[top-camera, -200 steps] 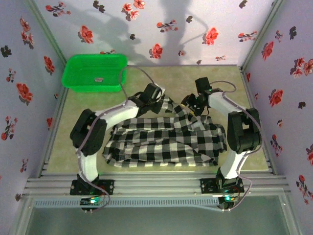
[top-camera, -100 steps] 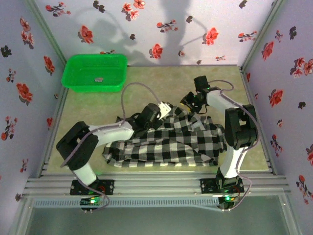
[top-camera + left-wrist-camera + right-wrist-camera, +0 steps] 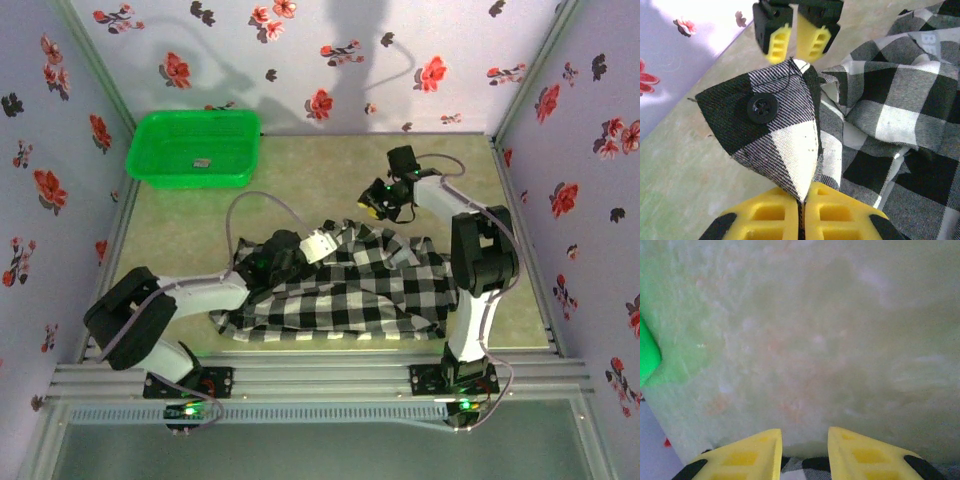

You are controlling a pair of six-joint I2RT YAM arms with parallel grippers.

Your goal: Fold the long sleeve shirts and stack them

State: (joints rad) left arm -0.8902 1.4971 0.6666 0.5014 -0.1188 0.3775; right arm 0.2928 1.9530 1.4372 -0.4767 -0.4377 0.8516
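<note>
**Long sleeve shirt** (image 3: pixel 350 285): soft black-and-white checked cloth, crumpled on the tabletop (image 3: pixel 300 170), spread beneath the left hand and on the near side of the right hand.

**Left hand** (image 3: pixel 802 205): yellow ribbed fingers clenched on a pointed cuff corner that bears a round black button (image 3: pixel 762 108).

**Right hand** (image 3: pixel 804 440): fingers partly apart, just beyond that cuff's tip. A checked edge shows between them; they do not grip it.

**Tabletop**: pale green, mottled.

**Green plastic basket** (image 3: pixel 193 148): rectangular, well apart, beyond and left of the left hand.
</note>
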